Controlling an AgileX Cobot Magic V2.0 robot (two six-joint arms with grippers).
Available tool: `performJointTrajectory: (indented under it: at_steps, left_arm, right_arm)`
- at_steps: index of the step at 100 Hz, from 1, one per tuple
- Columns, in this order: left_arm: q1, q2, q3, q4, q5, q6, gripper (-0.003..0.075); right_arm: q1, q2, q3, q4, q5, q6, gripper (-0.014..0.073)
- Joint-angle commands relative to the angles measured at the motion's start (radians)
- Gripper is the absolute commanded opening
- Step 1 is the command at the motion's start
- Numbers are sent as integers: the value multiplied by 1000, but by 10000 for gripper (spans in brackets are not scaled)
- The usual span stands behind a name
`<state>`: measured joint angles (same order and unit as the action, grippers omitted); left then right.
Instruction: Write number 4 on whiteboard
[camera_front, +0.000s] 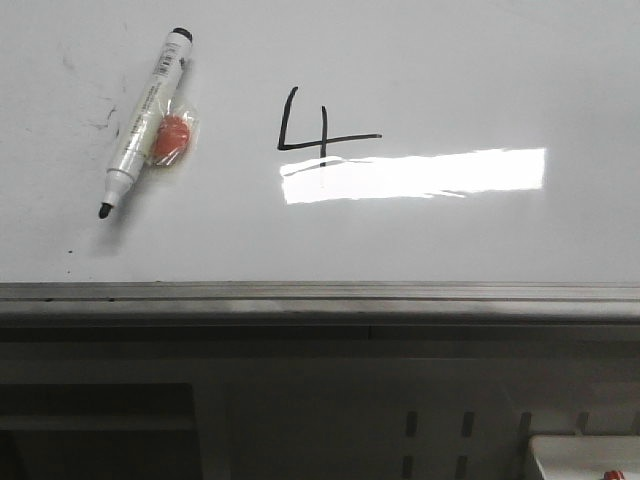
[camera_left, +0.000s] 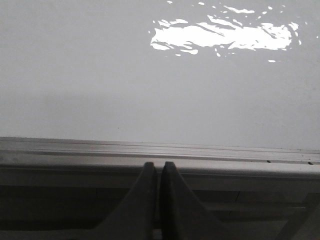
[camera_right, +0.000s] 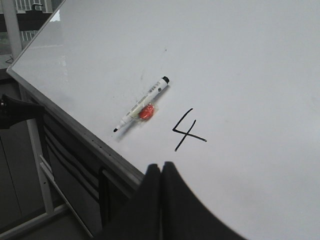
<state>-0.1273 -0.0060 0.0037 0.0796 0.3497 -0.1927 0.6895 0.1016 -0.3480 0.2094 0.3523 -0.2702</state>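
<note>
Looks like a lab or workshop test bench. Whiteboard (camera_front: 480, 60) lies flat on a grey metal frame (camera_front: 300, 400) with slotted panels, and the right wrist view shows bare metal legs (camera_right: 37, 165) on a plain floor. No home or office furnishings visible.

- Whiteboard (camera_front: 480, 60): glossy white, greyish in the dimmer parts, with one bright white rectangular glare band
- Board edge strip (camera_front: 320, 295): dull grey metal with fine lengthwise lines
- 4 (camera_front: 318, 128): thin black strokes on the white
- Smudges (camera_front: 100, 122): faint dark scribble marks near the marker
- Marker (camera_front: 145, 120): white barrel with small dark print, black tip and black rear end
- Blob (camera_front: 170, 138) beside the marker barrel: orange-red under clear shiny wrap
- Left end effector (camera_left: 160, 167): dark grey, nearly black fingers
- Right end effector (camera_right: 161, 167): black fingers
- Frame (camera_front: 300, 400) below the board: dark grey with darker slots
</note>
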Motion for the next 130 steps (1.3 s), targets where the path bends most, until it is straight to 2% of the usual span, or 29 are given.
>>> performJointTrajectory:
  at_steps: [1, 20, 31, 47, 67, 81, 101, 112, 116, 130]
  left_arm:
    - [2, -26, 35, -10, -35, -1, -20]
    - [2, -26, 35, -10, -35, -1, -20]
    - [2, -26, 35, -10, -35, -1, -20]
    - [2, -26, 35, -10, -35, -1, -20]
    - [2, -26, 35, -10, -35, -1, -20]
    - [2, -26, 35, -10, -35, -1, -20]
    - [2, -26, 35, -10, -35, -1, -20]
    - [2, -26, 35, -10, -35, -1, -20]
    - [2, -26, 35, -10, -35, -1, -20]
    - [2, -24, 35, -10, -35, -1, -20]
  right_arm:
    - [-6, 11, -28, -4, -74, -12, -64]
    - [-8, 11, -28, -4, -139, -12, -64]
    - [-72, 11, -28, -32, -151, 0, -64]
    - [-306, 11, -23, -84, -150, 121, -64]
    - [-639, 11, 48, -102, -184, 130, -64]
    - [-770, -13, 135, -102, -186, 132, -64]
    - [-791, -129, 313, -103, -202, 142, -64]
    - [-791, -127, 384, -103, -228, 184, -64]
    - [-791, -127, 382, -103, -168, 184, -64]
    - [-791, -127, 382, -103, -100, 184, -64]
